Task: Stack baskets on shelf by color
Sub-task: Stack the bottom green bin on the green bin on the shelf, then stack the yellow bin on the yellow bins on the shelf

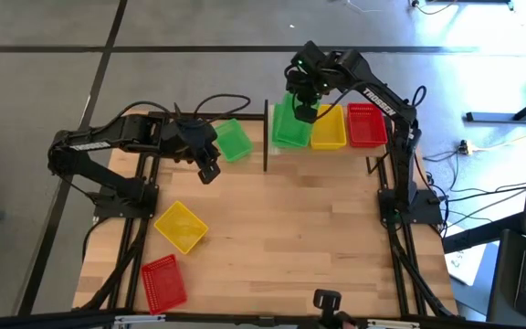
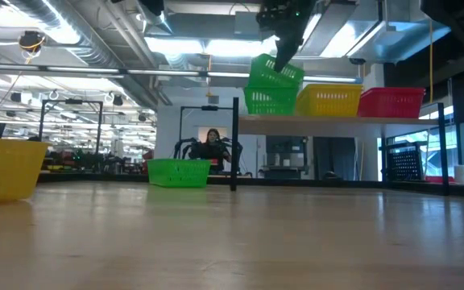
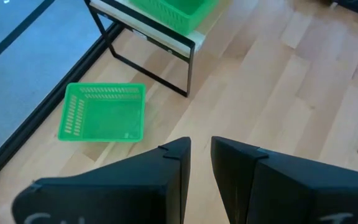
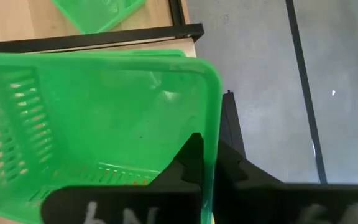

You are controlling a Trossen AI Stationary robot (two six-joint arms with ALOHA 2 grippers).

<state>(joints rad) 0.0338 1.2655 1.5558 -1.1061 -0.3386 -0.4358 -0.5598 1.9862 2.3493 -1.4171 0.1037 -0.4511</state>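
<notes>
- High view: right claw (image 1: 305,108) clamped on the rim of a green basket (image 1: 289,121), holding it over the green end of the shelf (image 1: 272,149). Yellow basket (image 1: 329,130) and red basket (image 1: 365,125) sit next on the shelf. Left claw (image 1: 208,171) hangs over the wooden surface (image 1: 290,238), fingers a narrow gap apart, empty, just beside a loose green basket (image 1: 233,140). Loose yellow basket (image 1: 182,226) and loose red basket (image 1: 163,281) lie near the surface's left edge.
- Low view: held basket (image 2: 275,72) tilted, resting partly in the green basket on the shelf (image 2: 269,101). Big hall with ceiling lights behind; a person (image 2: 213,143) far off.
- Left wrist view: left fingers (image 3: 173,180) slightly apart, nothing between; loose green basket (image 3: 104,112) ahead, well apart.
- Right wrist view: right fingers (image 4: 194,163) pinch the basket wall (image 4: 211,143); grey floor (image 4: 260,62) beyond.
</notes>
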